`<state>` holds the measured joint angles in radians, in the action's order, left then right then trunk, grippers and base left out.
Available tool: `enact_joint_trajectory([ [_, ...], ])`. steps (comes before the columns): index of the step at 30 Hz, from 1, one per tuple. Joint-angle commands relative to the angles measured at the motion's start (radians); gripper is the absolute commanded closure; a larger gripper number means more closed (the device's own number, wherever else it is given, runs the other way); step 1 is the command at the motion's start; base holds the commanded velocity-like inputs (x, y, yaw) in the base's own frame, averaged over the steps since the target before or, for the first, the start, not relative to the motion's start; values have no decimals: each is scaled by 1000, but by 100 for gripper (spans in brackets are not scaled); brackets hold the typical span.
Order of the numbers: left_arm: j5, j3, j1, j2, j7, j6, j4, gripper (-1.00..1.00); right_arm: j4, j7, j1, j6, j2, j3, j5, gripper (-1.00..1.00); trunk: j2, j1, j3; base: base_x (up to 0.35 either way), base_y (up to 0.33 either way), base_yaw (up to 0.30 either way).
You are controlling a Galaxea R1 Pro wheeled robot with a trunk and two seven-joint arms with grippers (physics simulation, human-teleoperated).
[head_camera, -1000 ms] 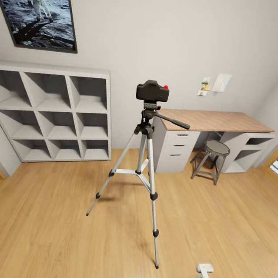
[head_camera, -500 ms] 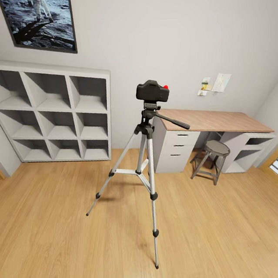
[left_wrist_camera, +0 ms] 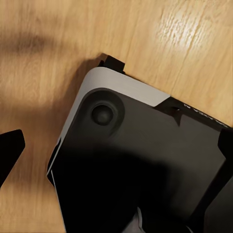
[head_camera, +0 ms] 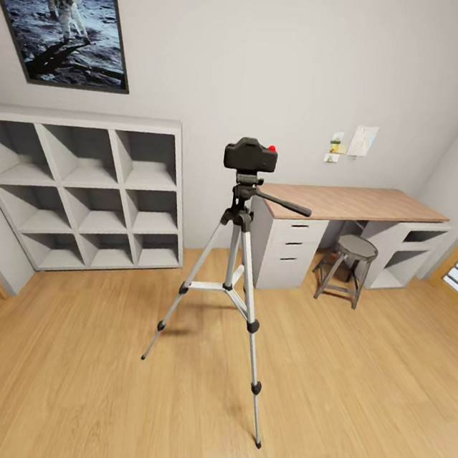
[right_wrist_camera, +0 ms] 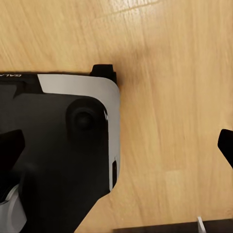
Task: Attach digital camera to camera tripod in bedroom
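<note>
One camera tripod (head_camera: 230,287) stands in the middle of my head view on the bedroom's light plank floor (head_camera: 352,390), its three silver legs spread toward five, seven and twelve o'clock. One digital camera (head_camera: 250,155) sits upright on its black pan head, a red button on top, the long handle pointing toward three o'clock.

Around it: one grey cube shelf unit (head_camera: 82,188) at nine o'clock with nine open compartments, one astronaut picture (head_camera: 69,16) at eleven o'clock, one wood-topped desk (head_camera: 355,202) at two o'clock, and one round grey stool (head_camera: 343,266) before it. Open floor lies between me and the tripod.

My left gripper (left_wrist_camera: 116,145) and right gripper (right_wrist_camera: 116,143) hang over my dark base, each with fingertips spread wide apart, holding nothing.
</note>
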<state>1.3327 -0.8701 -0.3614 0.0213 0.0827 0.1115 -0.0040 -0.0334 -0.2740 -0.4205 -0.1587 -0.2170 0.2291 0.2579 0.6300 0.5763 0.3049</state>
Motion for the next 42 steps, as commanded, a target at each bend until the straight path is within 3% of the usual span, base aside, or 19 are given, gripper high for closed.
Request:
enact_joint_trajectory([
  [1, 8, -9, -1, 0, 3, 4, -1, -100, -1, -3, -1, -3, 0, 8, 9, -100, 1, 0, 0, 0, 0, 0],
  [19, 7, -9, -1, 0, 3, 4, -1, -100, -2, -6, 95, -20, 4, 7, 12, -100, 1, 0, -29, 0, 0, 0],
  [35, 7, -9, -1, 0, 3, 4, -1, -100, -2, -1, 106, -10, 17, 7, 13, -100, 1, 0, -55, 0, 0, 0],
  [42, 7, -9, -1, 0, 3, 4, -1, -100, -2, 38, 106, -6, 20, 7, 13, -100, 1, 0, -66, 0, 0, 0],
])
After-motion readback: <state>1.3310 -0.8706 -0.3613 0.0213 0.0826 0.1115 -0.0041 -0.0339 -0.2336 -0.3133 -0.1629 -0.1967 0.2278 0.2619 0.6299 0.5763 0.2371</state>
